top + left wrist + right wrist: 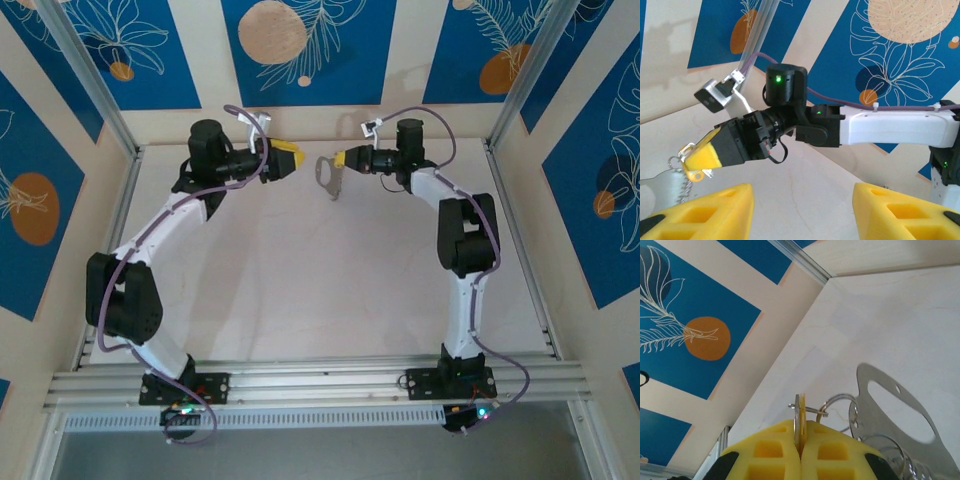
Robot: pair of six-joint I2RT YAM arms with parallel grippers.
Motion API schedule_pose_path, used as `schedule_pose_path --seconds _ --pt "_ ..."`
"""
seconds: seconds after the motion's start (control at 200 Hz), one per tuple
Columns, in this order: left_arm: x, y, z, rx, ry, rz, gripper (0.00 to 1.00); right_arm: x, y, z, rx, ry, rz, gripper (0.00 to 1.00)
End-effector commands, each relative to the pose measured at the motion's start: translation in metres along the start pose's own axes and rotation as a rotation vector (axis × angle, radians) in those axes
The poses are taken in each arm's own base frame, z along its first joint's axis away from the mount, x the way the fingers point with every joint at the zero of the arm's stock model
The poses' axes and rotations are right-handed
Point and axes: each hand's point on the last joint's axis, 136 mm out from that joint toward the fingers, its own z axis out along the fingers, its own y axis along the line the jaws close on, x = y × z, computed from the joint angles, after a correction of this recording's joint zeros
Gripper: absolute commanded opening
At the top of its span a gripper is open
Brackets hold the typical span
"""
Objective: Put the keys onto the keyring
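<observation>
The left gripper (802,200) hangs with its yellow fingers partly open and nothing between them. It is above the far part of the desk (300,290), a little left of the middle of the far edge.

Facing it, with a small gap between the two, the right gripper (800,427) has its fingers pressed together on a flat metal piece (799,412) seen edge-on. I take this to be one of the keys. A small wire ring (840,396) passes through the piece. Beside the ring hangs the keyring (864,376), a flat grey loop held off the desk, between the two grippers and nearer the right one.

From the left wrist view, a short beaded-looking string of tiny metal bits dangles under the right gripper's tip, in front of the loop. I take these to be small wire rings along its edge.

The loop and the keys appear to be held together by the right gripper, so the gathering and lifting look done. The pictures do not show whether the keys already sit on the loop or are only held beside it. If they are only held beside it, the threading is left to do, and the empty left gripper looks placed to steady the loop or take the keys. Behind everything stands the blue-and-cream patterned wall (300,50).
</observation>
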Motion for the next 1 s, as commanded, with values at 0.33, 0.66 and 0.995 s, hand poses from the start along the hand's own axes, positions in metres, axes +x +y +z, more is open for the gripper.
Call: schedule_pose_path --seconds 0.33,0.66,0.995 --pt "-0.003 0.006 0.000 0.013 -0.032 -0.017 0.54 0.042 -0.005 0.022 -0.009 0.021 0.068 0.00" --pt "-0.003 0.004 0.000 0.021 -0.045 -0.030 0.54 0.065 0.007 0.032 -0.018 0.051 0.080 0.00" --pt "-0.004 -0.002 -0.005 0.020 -0.055 -0.020 0.54 0.078 0.009 0.061 -0.034 0.103 0.095 0.00"
